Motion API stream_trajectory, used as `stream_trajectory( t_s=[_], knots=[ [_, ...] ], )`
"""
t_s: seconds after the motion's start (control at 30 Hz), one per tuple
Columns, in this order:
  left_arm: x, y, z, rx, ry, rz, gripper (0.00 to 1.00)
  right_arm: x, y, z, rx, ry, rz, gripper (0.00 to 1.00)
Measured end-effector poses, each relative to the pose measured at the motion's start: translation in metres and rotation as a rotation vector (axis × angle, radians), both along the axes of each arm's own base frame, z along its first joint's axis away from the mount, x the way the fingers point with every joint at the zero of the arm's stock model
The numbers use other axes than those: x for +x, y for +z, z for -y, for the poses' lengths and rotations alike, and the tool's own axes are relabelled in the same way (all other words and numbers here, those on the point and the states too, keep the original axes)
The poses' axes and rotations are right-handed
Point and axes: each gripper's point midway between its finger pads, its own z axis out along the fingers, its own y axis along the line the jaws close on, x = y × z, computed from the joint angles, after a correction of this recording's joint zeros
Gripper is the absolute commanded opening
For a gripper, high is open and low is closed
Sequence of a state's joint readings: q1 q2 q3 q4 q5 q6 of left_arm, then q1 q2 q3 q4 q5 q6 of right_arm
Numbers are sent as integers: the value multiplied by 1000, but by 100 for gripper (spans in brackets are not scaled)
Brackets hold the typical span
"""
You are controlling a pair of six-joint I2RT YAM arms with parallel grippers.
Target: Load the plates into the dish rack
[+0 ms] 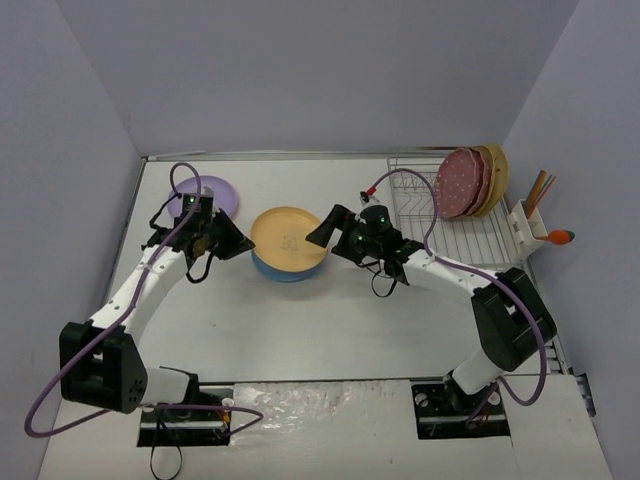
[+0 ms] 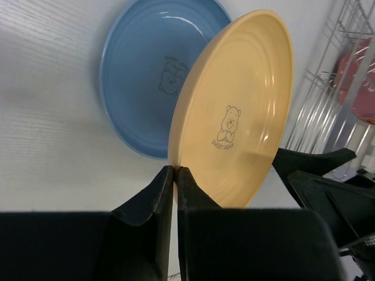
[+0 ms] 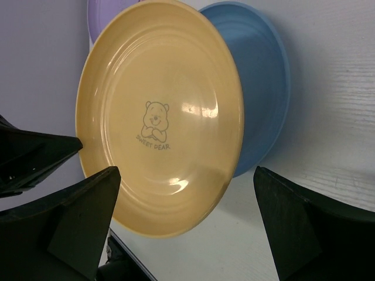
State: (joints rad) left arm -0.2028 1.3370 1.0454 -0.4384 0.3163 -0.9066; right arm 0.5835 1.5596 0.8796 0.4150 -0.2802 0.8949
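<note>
My left gripper is shut on the left rim of a yellow-orange plate with a bear print and holds it above a blue plate lying on the table. My right gripper is open at the plate's right rim, one finger on each side, not touching. A lilac plate lies behind the left arm. The dish rack stands at the right with pink dotted and tan plates upright in it.
A white utensil caddy with utensils hangs on the rack's right side. Grey walls close in on the table at the left, back and right. The rack's wires show at the right in the left wrist view.
</note>
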Motion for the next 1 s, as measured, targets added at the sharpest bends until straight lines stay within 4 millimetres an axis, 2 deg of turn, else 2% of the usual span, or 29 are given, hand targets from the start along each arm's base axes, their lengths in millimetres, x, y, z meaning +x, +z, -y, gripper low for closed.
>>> stream_trajectory(
  t_s=[0.2,0.4,0.5,0.53,0.57,0.6,0.7,0.77,0.87,1.0],
  knots=[
    [-8,22,5,-73,12,72,0,5,-2,-7,25,2,-10,84],
    [-11,40,9,-121,11,132,0,7,3,-12,61,13,-5,60],
    [-13,36,9,-129,10,130,0,8,9,-15,81,19,9,39],
    [-14,34,10,-130,10,126,0,8,10,-15,86,21,13,37],
    [-14,32,10,-131,10,123,0,8,11,-15,87,21,15,30],
    [-16,28,10,-131,10,115,0,8,13,-14,85,20,19,29],
    [-19,18,9,-125,11,92,0,9,27,-10,92,14,55,14],
    [-19,18,10,-130,5,91,0,11,38,-6,94,7,85,10],
    [-19,22,15,-143,-16,108,13,11,48,2,80,-2,117,2],
    [-19,20,16,-136,-39,111,43,11,52,14,38,-7,143,0]
  ],
)
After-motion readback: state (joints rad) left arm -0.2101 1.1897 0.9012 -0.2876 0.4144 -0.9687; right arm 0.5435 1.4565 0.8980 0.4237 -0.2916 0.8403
